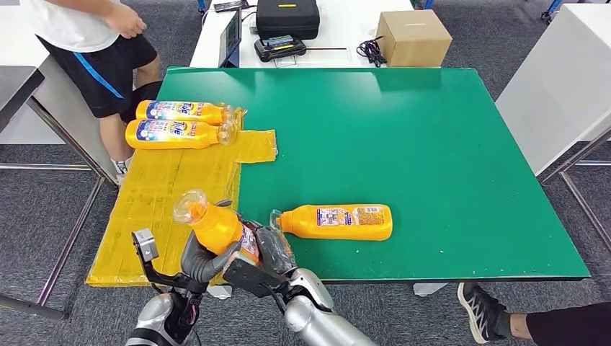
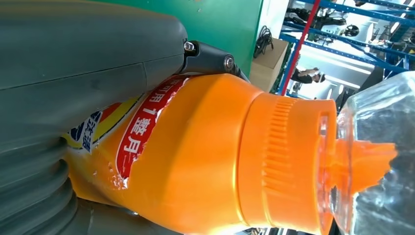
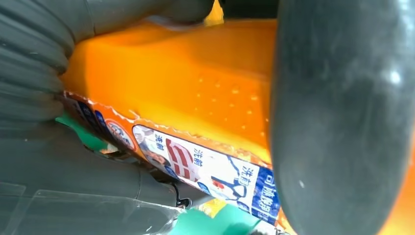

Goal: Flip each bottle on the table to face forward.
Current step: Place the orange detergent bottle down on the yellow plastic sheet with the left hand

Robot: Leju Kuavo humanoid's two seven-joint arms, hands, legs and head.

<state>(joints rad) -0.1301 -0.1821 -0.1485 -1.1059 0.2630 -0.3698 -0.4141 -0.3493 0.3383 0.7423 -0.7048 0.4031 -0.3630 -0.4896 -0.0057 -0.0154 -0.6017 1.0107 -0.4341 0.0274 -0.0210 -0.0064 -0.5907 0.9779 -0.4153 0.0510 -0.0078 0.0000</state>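
An orange detergent bottle (image 1: 215,225) with a clear cap is lifted near the table's front edge, cap pointing up and left. My left hand (image 1: 198,261) grips its body from the left and my right hand (image 1: 268,249) is open around it from the right. Up close, the bottle (image 2: 215,156) shows its ribbed orange collar and clear cap beside my left hand (image 2: 73,88). The right hand (image 3: 337,117) is open around the bottle's (image 3: 195,93) labelled body. Another orange bottle (image 1: 337,221) lies on its side on the green table (image 1: 432,144). Two more bottles (image 1: 180,112) (image 1: 176,134) lie side by side at the far left.
A yellow mat (image 1: 166,209) covers the table's left part. A person (image 1: 94,43) stands at the far left corner, and a shoe (image 1: 481,310) shows at the near right. Behind are a cardboard box (image 1: 413,37) and a black case (image 1: 287,17) on a white table.
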